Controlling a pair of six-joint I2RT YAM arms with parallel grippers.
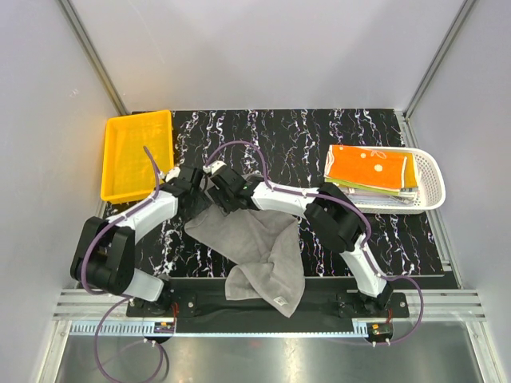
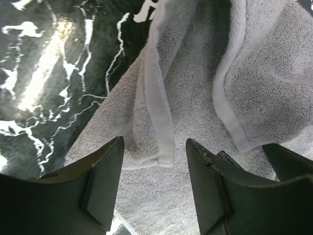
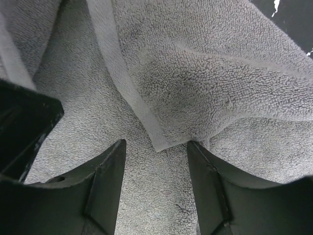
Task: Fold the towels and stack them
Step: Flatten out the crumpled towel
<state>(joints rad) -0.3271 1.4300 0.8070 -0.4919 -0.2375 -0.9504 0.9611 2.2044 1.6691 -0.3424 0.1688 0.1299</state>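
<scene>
A plain grey towel (image 1: 255, 247) lies rumpled on the black marbled table, its near end hanging over the front edge. Both grippers hover close together over its far edge. My left gripper (image 1: 198, 182) is open; in the left wrist view its fingers (image 2: 105, 171) straddle a white hem end of the grey towel (image 2: 195, 88) without closing on it. My right gripper (image 1: 219, 191) is open too, and a folded hem corner of the towel (image 3: 210, 73) lies just ahead of its fingertips (image 3: 110, 166). An orange-yellow towel (image 1: 371, 169) tops a folded pile in the basket.
A white slotted basket (image 1: 431, 187) stands at the right, holding the pile. A yellow plastic bin (image 1: 136, 152) sits at the back left. The other arm's dark finger (image 3: 24, 127) shows at the left of the right wrist view.
</scene>
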